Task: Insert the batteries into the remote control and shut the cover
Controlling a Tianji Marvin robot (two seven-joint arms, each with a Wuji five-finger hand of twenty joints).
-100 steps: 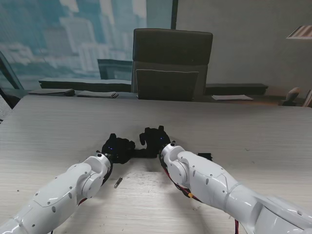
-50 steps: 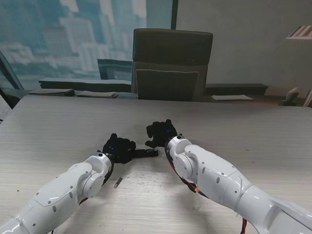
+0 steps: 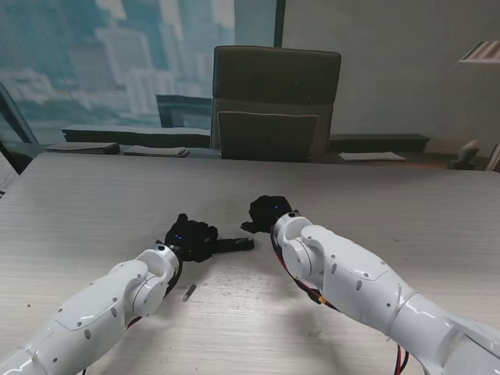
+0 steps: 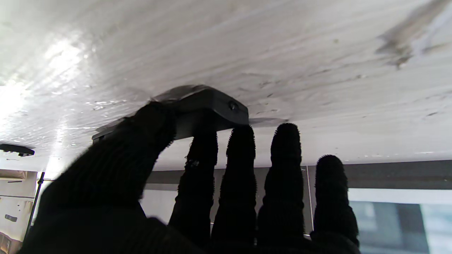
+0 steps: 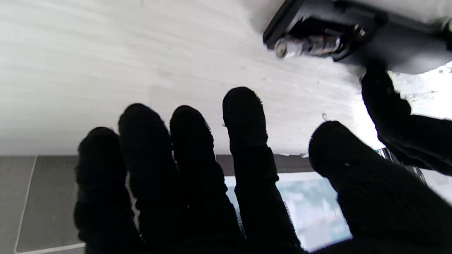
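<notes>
- The left hand [image 3: 190, 237] grasped the remote control [image 3: 233, 244], pinning it on the table [image 3: 94, 195] near the middle of the stand's picture; in the left wrist view the thumb [image 4: 141, 137] and fingers [image 4: 240, 148] lay against the dark body [image 4: 208, 109].
- The right hand [image 3: 269, 212] stood just beside the free end of the remote, apart from it, fingers spread and holding nothing, as its own wrist view showed [image 5: 197, 169].
- In the right wrist view, at the upper right of the frame, the compartment was uncovered and one battery [image 5: 303, 45] lay in it, perhaps not fully seated; the picture was too dark to be sure.
- A second battery [image 3: 189, 293] lay loose on the table, in the lower left part of the stand's picture, near the left forearm.
- The step in hand seemed to be the loading of batteries, with the cover not yet on.
- The next move probably called for the free right hand to go back to the remote while the left hand held the remote steady.
</notes>
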